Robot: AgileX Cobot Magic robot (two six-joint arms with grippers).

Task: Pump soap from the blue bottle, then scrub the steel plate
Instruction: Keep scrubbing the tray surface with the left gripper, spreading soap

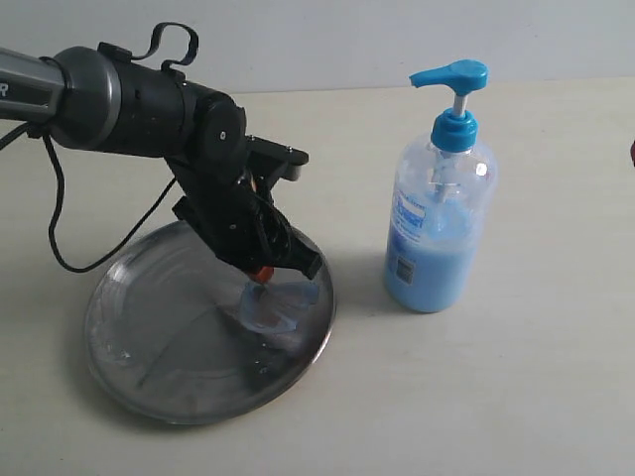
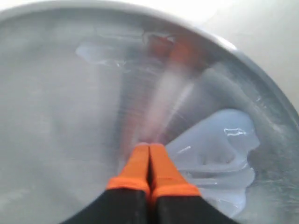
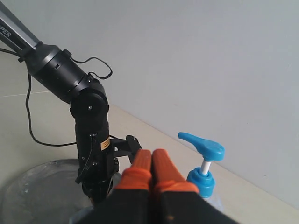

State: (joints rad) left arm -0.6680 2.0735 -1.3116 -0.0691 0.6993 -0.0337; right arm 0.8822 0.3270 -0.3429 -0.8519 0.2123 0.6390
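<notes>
The steel plate (image 1: 149, 382) lies on the left of the table, dull grey and smeared (image 2: 46, 116). A pale blue blob of soap (image 1: 275, 307) sits on its right part, glossy and folded (image 2: 219, 149). My left gripper (image 1: 261, 275) points down into the plate, its orange fingertips (image 2: 140, 163) pressed together and touching the steel right beside the blob, nothing between them (image 2: 149, 145). The blue bottle (image 1: 440, 228) stands upright to the right of the plate, pump head raised (image 3: 203, 145). My right gripper (image 3: 152, 151) is shut and empty, held high beside the pump; it does not show in the exterior view.
The left arm's black body (image 1: 208, 149) leans over the plate's far side, with a black cable (image 1: 55, 233) looping down to the table. The beige tabletop (image 1: 516, 397) stretches in front of and behind the bottle. A pale wall (image 3: 187, 56) stands behind.
</notes>
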